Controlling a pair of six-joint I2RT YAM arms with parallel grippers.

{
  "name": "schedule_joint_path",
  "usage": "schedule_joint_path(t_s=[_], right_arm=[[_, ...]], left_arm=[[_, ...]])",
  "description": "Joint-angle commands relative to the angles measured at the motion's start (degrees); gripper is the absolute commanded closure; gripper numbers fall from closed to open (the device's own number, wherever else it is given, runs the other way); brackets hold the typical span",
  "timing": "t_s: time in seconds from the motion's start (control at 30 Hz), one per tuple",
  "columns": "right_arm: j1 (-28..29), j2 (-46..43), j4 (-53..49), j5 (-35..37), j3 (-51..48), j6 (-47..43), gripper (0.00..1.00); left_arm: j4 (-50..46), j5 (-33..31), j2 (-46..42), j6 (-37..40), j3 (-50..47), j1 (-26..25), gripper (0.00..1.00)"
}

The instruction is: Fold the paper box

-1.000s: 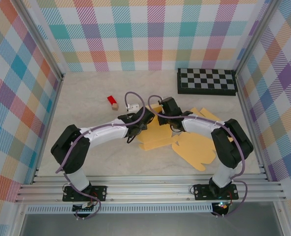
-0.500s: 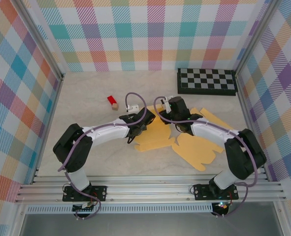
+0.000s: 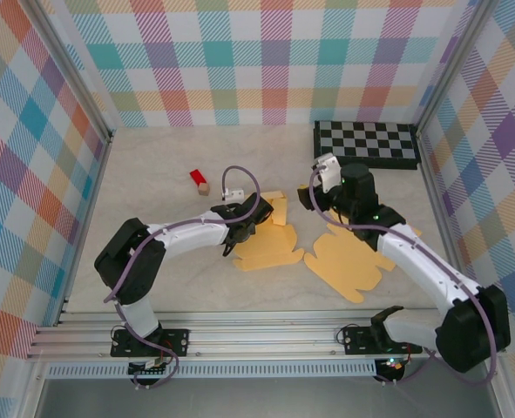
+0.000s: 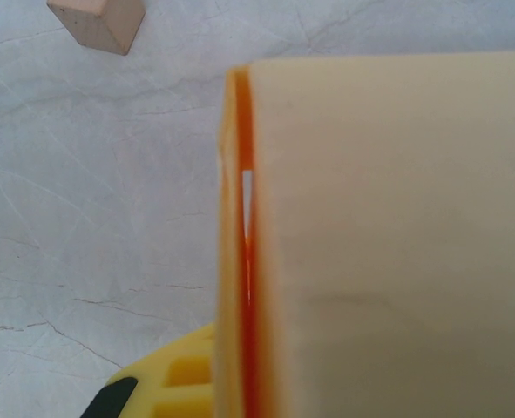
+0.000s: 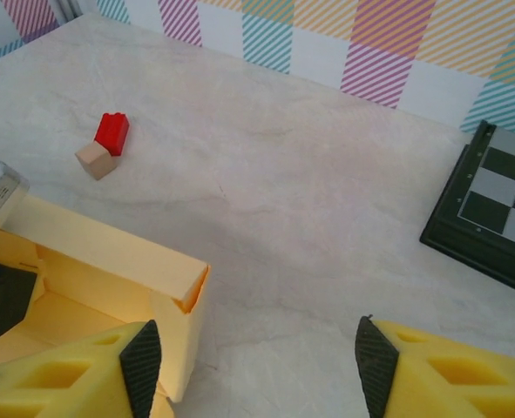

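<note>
Now left jaws pinch the paper box [image 3: 270, 252] wall; right jaws spread.

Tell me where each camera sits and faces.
Top external: above and behind, looking down at the table; left arm, right arm show.
Left wrist: on the left tool, close against the paper box; one yellow finger shows.
Right wrist: on the right tool, facing the back wall; both yellow fingers show.
Shared: top and right wrist see paper box, red block, chessboard.

no legible text, labels or numbers
</note>
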Motion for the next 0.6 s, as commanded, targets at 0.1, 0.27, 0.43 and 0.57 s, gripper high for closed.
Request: schedule_joint_path(t_s=[0.1,0.27,0.43,0.57], right_arm=[[-1.0,6.8,6.2,-14.9,-4.6,-0.5,0.34],[-0.9,12.2,14.5,-13.9,-7.3,7.9,0.36],[-0.1,16.4,17.4,-12.8,-6.7,10.2,0.39],[1.9,18.3,18.1,-11.7,-5.4,9.7,0.39]], left_arm=[[-0.1,-0.6,-2.7,0.5,-0.3,0.9,1.00],[0.1,0.8,-3.1,-0.2,-0.5,0.9,1.00],[-0.1,1.7,-2.8,-0.3,-0.3,0.9,1.00],[0.3,2.3,-2.5,-0.7,0.0,0.8,1.00]])
